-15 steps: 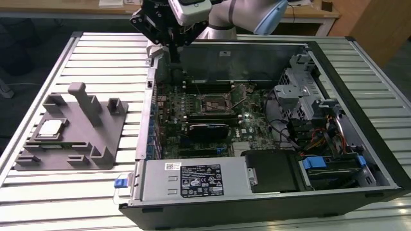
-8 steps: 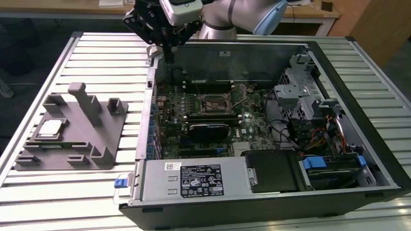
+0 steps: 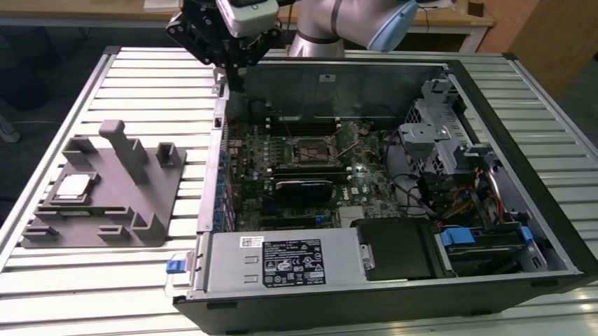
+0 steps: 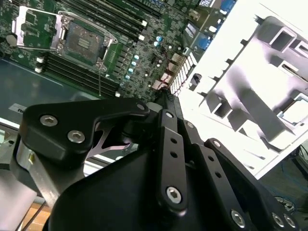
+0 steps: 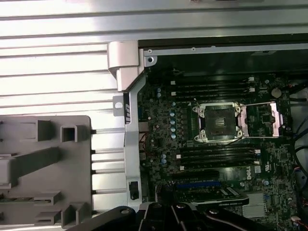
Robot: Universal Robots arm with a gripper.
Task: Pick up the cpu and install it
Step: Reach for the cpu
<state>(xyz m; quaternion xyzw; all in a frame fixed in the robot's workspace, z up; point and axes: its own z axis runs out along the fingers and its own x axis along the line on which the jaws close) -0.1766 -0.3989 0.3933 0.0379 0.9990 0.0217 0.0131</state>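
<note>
The cpu [image 3: 75, 185] is a small silvery square lying in a recess of the grey fixture [image 3: 112, 203] on the table, at the exterior view's left; in the second wrist view the cpu [image 4: 295, 109] sits in the same fixture [image 4: 260, 91]. My gripper [image 3: 235, 73] hangs above the back left corner of the open computer case, well apart from the cpu. Its black fingers [image 4: 166, 113] come together at the tips and hold nothing. The socket [image 3: 310, 151] on the motherboard stands open, its metal frame folded back [image 5: 219, 122] [image 4: 82, 41].
The open case [image 3: 523, 84] has tall walls around the motherboard. A power supply [image 3: 280, 262] sits at its near end and a drive cage [image 3: 439, 133] with cables at the exterior view's right. A black block [image 3: 304, 189] lies beside the socket. The slatted table [image 3: 140, 77] surrounds everything.
</note>
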